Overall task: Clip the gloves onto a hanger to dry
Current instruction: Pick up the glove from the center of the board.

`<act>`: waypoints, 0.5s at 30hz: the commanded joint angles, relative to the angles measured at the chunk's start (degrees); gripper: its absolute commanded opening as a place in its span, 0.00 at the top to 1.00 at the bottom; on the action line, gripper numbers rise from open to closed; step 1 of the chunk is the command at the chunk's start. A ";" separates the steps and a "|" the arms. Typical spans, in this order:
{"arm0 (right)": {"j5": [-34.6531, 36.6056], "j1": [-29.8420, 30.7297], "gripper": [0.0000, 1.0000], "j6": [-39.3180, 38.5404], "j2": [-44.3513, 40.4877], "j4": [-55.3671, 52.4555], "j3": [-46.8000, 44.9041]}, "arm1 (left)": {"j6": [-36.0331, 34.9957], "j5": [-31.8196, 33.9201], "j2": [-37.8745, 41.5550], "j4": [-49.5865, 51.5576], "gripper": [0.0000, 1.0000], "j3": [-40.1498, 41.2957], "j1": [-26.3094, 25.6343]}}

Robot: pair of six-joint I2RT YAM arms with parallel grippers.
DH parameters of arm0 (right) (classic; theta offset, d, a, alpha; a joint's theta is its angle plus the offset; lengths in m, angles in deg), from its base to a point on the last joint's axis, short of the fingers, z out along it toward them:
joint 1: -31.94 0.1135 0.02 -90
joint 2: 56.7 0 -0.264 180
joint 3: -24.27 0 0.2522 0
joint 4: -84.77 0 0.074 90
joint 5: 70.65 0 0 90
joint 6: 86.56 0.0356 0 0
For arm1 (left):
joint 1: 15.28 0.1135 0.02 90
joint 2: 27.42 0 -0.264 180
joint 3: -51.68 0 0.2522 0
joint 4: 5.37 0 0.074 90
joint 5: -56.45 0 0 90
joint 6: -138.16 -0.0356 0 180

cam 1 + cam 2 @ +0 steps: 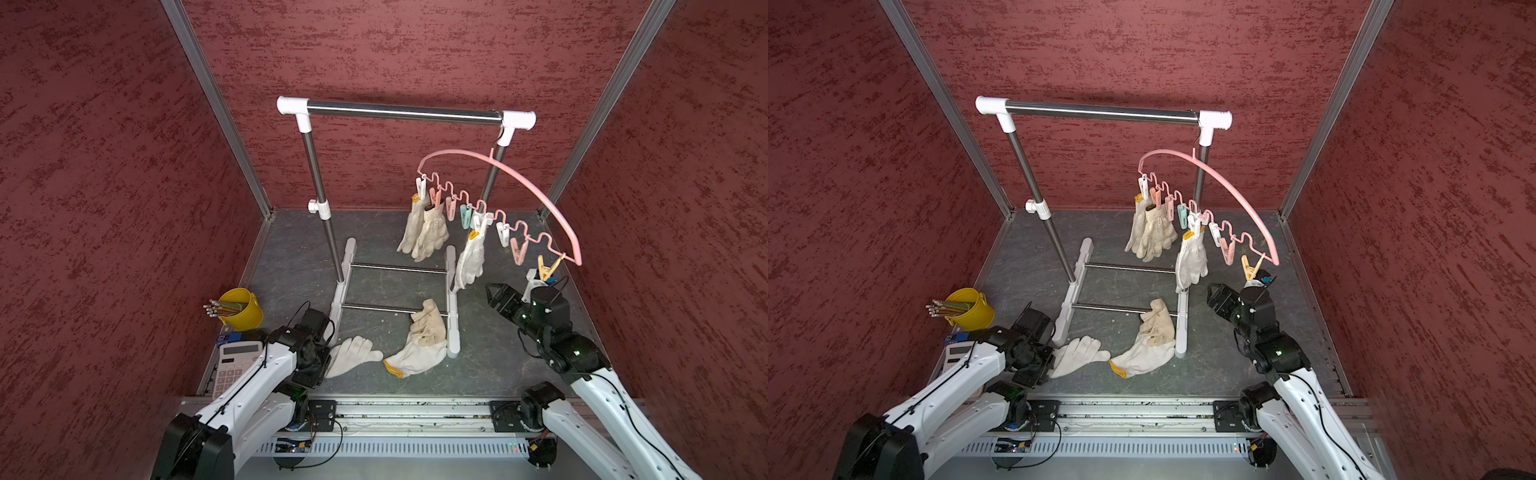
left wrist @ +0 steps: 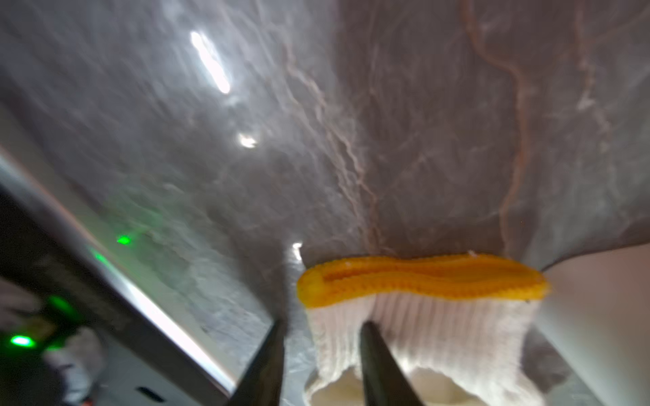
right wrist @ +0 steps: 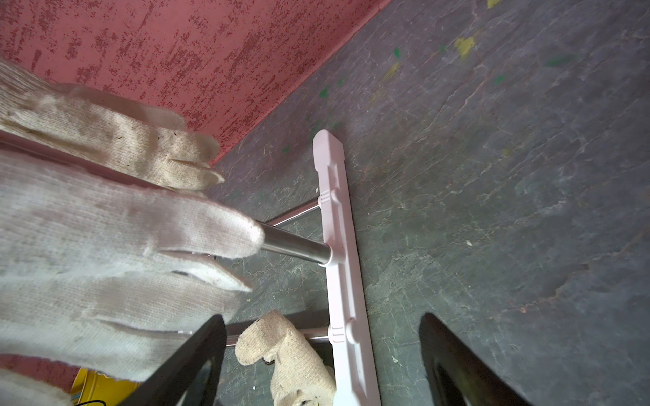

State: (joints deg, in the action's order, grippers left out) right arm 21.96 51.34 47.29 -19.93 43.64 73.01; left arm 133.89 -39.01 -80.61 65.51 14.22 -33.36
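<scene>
Grey slate floor (image 1: 291, 249) inside red walls (image 1: 104, 166). From above, the left gripper (image 2: 323, 323) has its fingertips hidden under its own wrist, and its wrist view is blurred and shows only the cuff (image 2: 422, 281) of a glove (image 1: 353, 356). That glove is off-white knit with a yellow cuff edge and lies flat on the floor near the front. Left jaws are narrowly apart astride one end of the cuff; whether they pinch it I cannot tell. Right gripper (image 1: 492, 293) has its jaws wide apart and empty, beside a hung glove (image 1: 469, 262) on the pink hanger (image 1: 519, 183)
</scene>
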 commanded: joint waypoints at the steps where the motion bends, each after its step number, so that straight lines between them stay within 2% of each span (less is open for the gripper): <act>1: -0.17 0.11 0.15 -0.98 0.52 -0.42 2.80 | -0.07 2.61 -0.09 -4.24 0.81 2.06 0.28; 3: 0.15 0.05 0.15 -1.02 0.88 -0.90 3.67 | -0.75 4.12 1.24 -2.22 0.94 0.77 -0.03; 5: 0.53 0.08 0.15 -1.05 1.10 -1.39 4.25 | -1.83 5.42 2.88 -0.01 1.00 -0.74 -0.26; 9: 1.67 0.11 0.15 -1.40 1.19 -2.78 5.54 | -6.78 7.72 5.47 4.92 1.00 -5.50 -0.71; 11: 2.32 0.11 0.15 -1.81 1.05 -3.90 6.41 | -12.31 8.98 5.91 6.70 1.00 -9.53 -1.44; 15: 2.45 0.03 0.14 -1.47 1.08 -5.93 7.17 | -24.16 12.95 4.36 8.80 1.00 -19.26 -7.81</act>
State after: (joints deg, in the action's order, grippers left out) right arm 22.86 51.34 46.44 -18.66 40.53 78.21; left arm 120.41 -30.48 -75.65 71.67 0.05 -37.87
